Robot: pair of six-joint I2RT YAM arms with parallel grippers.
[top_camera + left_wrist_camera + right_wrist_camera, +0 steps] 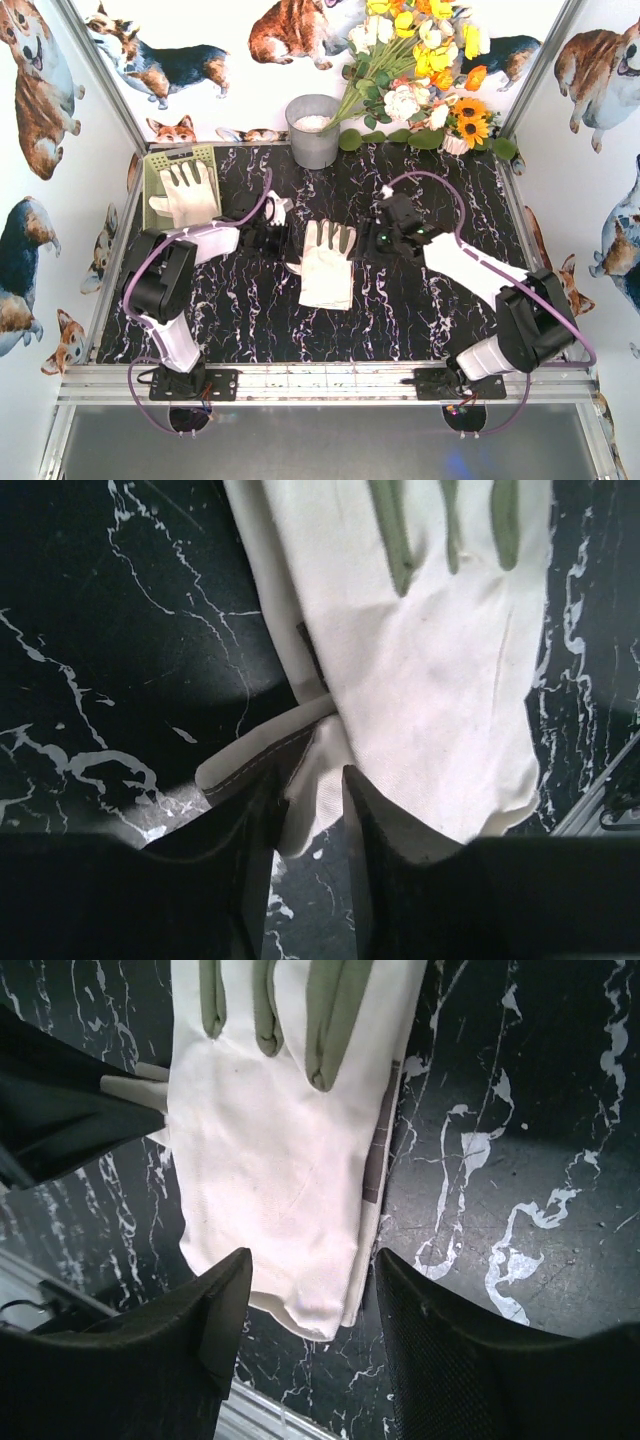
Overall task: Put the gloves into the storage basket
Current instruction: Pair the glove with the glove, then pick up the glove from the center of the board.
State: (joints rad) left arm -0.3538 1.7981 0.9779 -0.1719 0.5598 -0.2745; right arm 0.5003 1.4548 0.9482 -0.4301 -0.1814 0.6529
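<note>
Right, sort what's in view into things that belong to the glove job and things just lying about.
Belongs to the job:
- cream-white fabric gloves with grey-green finger patches, piled mid-table
- one more cream glove, lying in the basket
- pale yellow-green slotted plastic basket

Just lying about:
- round grey metal bucket
- bunch of yellow, white and orange flowers

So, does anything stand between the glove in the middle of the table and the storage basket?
Only the left gripper, which sits directly between the middle glove and the storage basket. The rest of that path is bare table. Another glove already covers much of the basket's opening.
</note>
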